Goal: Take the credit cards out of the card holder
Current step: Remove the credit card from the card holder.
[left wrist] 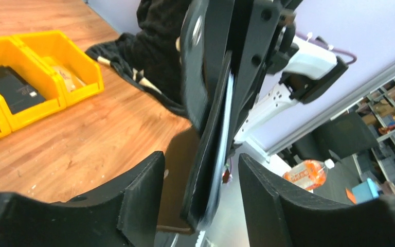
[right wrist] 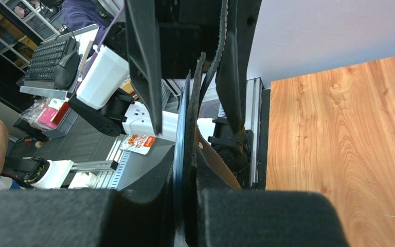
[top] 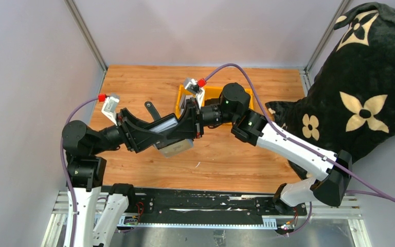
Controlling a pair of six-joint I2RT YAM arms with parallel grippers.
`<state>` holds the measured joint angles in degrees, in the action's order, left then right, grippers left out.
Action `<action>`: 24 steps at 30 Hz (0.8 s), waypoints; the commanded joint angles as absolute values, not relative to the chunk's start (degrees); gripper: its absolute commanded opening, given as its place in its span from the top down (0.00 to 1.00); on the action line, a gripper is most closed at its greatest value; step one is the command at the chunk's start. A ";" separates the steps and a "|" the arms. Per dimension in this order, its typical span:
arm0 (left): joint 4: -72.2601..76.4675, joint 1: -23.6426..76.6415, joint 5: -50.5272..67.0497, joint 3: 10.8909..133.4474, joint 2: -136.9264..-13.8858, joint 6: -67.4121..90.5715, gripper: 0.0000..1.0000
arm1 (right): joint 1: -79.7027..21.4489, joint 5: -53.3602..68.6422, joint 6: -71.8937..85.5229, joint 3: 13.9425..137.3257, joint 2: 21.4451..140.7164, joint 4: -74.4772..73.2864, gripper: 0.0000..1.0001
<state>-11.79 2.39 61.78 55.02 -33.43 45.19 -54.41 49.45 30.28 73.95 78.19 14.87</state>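
The black card holder (top: 171, 126) hangs in the air between my two grippers over the table's middle. My right gripper (top: 189, 125) is shut on one end of it. In the right wrist view the jaws (right wrist: 187, 177) clamp the holder (right wrist: 192, 123) edge-on, with a thin bluish-grey card edge (right wrist: 179, 149) pressed against it. My left gripper (top: 160, 135) is open. In the left wrist view its fingers (left wrist: 199, 164) stand on either side of the holder's free end (left wrist: 208, 159), with a gap on each side. A pale card edge (left wrist: 226, 128) shows along the holder. Other cards are hidden.
A tan-brown flat piece (top: 177, 148) hangs under the holder. Yellow bins (top: 213, 94) stand behind it at the table's far middle, one holding a chunky black item (left wrist: 10, 87). A black flower-patterned cloth (top: 360, 87) fills the right side. Walls close the left and back.
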 commanded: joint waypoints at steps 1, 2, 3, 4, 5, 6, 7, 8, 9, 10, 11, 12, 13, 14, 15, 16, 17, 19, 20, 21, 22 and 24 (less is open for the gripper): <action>-19.62 2.37 65.64 52.71 -31.63 37.83 0.42 | -55.28 50.83 28.21 79.70 79.38 9.16 1.00; -20.93 2.43 65.85 52.62 -31.49 36.65 0.45 | -55.28 51.29 27.94 80.69 80.06 7.92 1.00; -22.00 2.38 66.03 52.64 -31.38 35.75 0.47 | -55.28 51.70 27.88 81.68 80.40 6.70 1.00; -22.25 2.37 66.09 52.57 -31.33 35.46 0.49 | -55.28 52.28 27.85 82.80 81.28 5.55 1.00; -22.14 2.38 66.09 52.48 -31.22 35.38 0.53 | -55.36 52.82 27.85 83.89 82.08 4.35 1.00; -22.00 2.39 66.03 52.47 -31.27 35.22 0.58 | -55.37 53.27 27.85 85.14 82.81 2.99 1.00; -21.88 2.37 65.82 52.48 -31.33 35.19 0.65 | -55.37 54.05 27.89 86.38 83.70 1.45 1.00; -21.69 2.37 65.64 52.52 -31.49 35.16 0.72 | -55.44 54.81 28.05 87.34 84.47 1.00 1.00; -21.46 2.37 65.39 52.60 -31.69 35.20 0.78 | -55.58 55.44 28.35 87.93 84.88 0.72 1.00; -21.24 2.37 65.06 52.71 -31.91 35.35 0.83 | -55.63 55.84 29.05 88.13 85.19 0.88 0.99; -20.83 2.38 64.57 52.85 -32.03 35.66 0.88 | -55.63 56.22 29.71 87.77 85.18 1.82 0.93; -20.08 2.39 64.19 52.85 -32.15 36.33 0.92 | -55.63 57.07 30.52 87.08 84.99 3.06 0.85; -19.57 2.37 63.86 52.78 -32.17 36.70 0.94 | -55.57 57.55 31.74 86.11 84.63 5.06 0.78; -18.82 2.37 63.63 52.82 -32.12 37.18 0.96 | -55.52 58.51 33.17 84.88 84.19 7.39 0.72; -18.25 2.40 63.29 52.78 -32.09 37.71 0.97 | -55.40 59.36 34.57 83.42 83.56 10.08 0.66; -17.38 2.38 62.91 52.73 -32.08 38.87 0.98 | -55.25 59.86 35.82 81.87 82.86 12.56 0.61; -16.34 2.37 62.52 52.61 -32.08 40.04 0.99 | -55.20 59.85 36.69 80.10 81.87 14.80 0.57; -14.00 2.37 61.58 52.41 -32.24 42.53 1.00 | -55.12 59.31 37.84 76.81 79.99 17.89 0.53; -12.71 2.37 61.15 52.18 -32.30 44.22 1.00 | -55.06 59.03 38.12 75.40 79.17 18.66 0.51; -10.78 2.40 60.72 51.87 -32.34 46.13 1.00 | -55.03 58.84 38.51 74.06 78.28 19.37 0.49; -9.03 2.40 60.35 51.59 -32.32 47.95 1.00 | -55.02 58.76 39.05 72.54 77.88 20.25 0.48; -6.97 2.40 59.24 51.22 -32.22 50.35 1.00 | -54.98 58.10 39.99 69.61 76.35 22.15 0.47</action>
<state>-16.58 2.83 65.49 51.68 -31.88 43.68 -54.33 54.96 35.90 74.24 80.23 16.99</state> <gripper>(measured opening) 0.076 0.520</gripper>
